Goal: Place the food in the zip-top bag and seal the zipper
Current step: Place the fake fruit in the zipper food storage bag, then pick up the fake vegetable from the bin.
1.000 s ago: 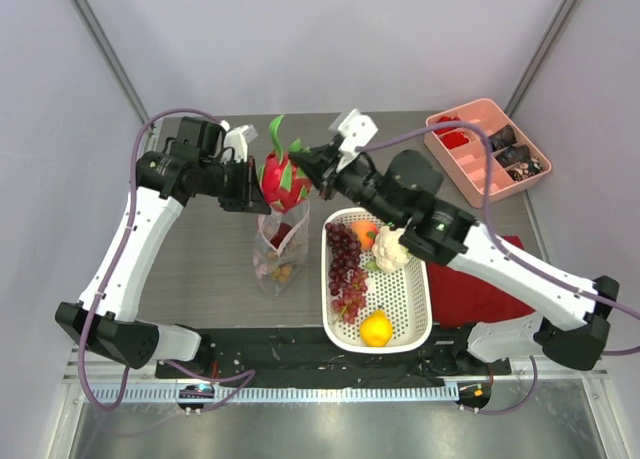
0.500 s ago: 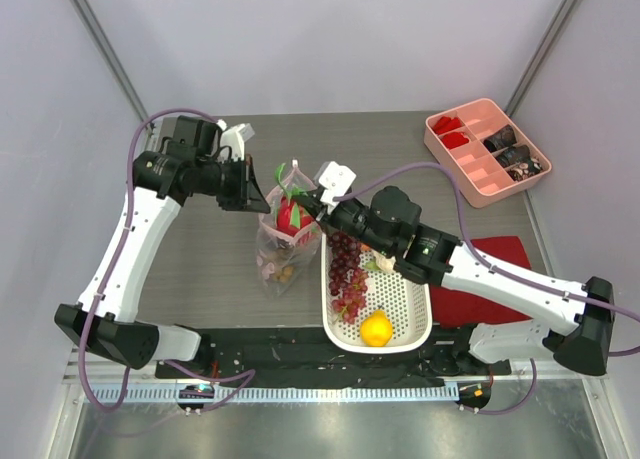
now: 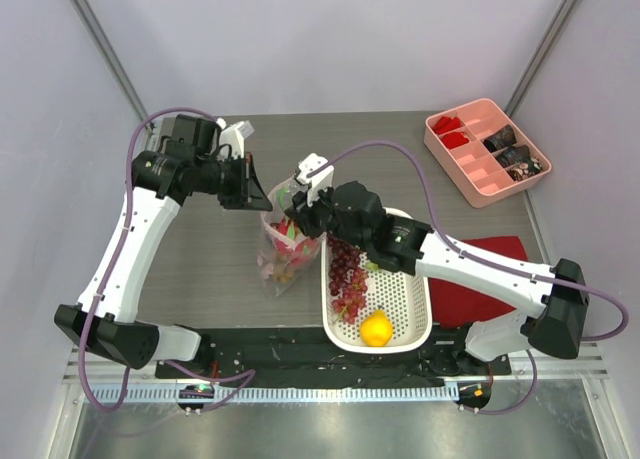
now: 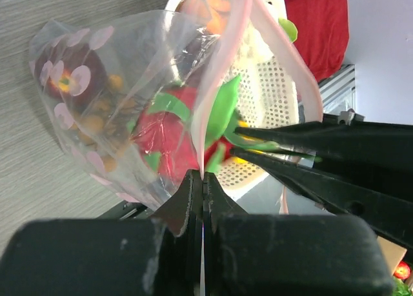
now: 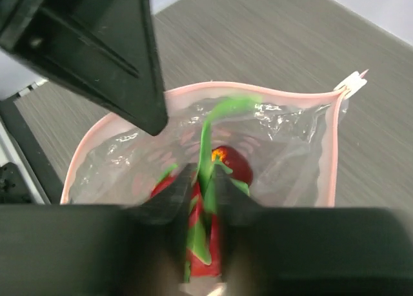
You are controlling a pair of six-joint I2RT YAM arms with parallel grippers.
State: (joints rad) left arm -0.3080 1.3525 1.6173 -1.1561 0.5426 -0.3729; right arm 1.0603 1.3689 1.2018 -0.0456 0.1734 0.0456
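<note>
Pinching the pink rim of the zip-top bag (image 4: 97,83), the left gripper (image 4: 202,177) has its jaws pressed tight on the plastic and holds the mouth up. Now the right gripper (image 5: 203,180): tipped well over in that mouth, fingers a narrow slit apart, a green leaf of the dragon fruit (image 5: 222,162) between them. Clamped or loose, can't tell.

From above, the white basket (image 3: 405,309) sits at the right gripper's 4 o'clock, just beside the bag, with grapes (image 3: 345,274) and a yellow-orange fruit (image 3: 376,329) inside. The right arm covers its far end. The red cloth (image 3: 480,289) lies at the basket's 3 o'clock, and the pink tray (image 3: 450,164) at 1 o'clock, well apart.

The zipper is hard to pick out. The dragon fruit sits inside the bag, right under the right fingertips, with a dark red fruit (image 4: 61,77) deeper in.
</note>
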